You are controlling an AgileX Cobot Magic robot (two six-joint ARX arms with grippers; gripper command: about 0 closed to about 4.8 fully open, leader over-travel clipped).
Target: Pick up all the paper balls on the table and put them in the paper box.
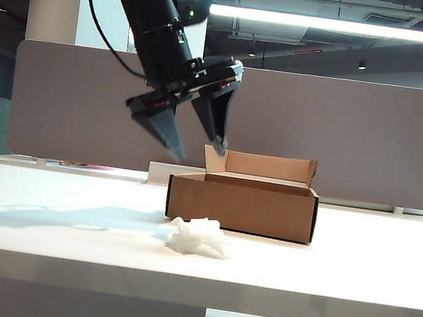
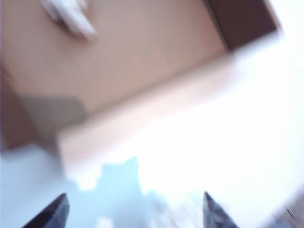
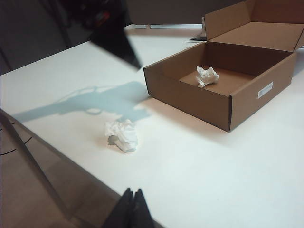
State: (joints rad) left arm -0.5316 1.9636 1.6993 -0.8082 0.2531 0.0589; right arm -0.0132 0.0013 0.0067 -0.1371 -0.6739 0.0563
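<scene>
We are in an open-plan office; a grey fabric divider panel backs the white table; long ceiling light strips and exposed ducts run overhead; neighbouring desks sit beyond.

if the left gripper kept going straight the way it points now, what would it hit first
Probably the bare table beside the box. The left gripper, jaws open, hangs tilted down over the box's left edge. Its wrist view shows white table between the tips, though blur makes depth uncertain.
</scene>
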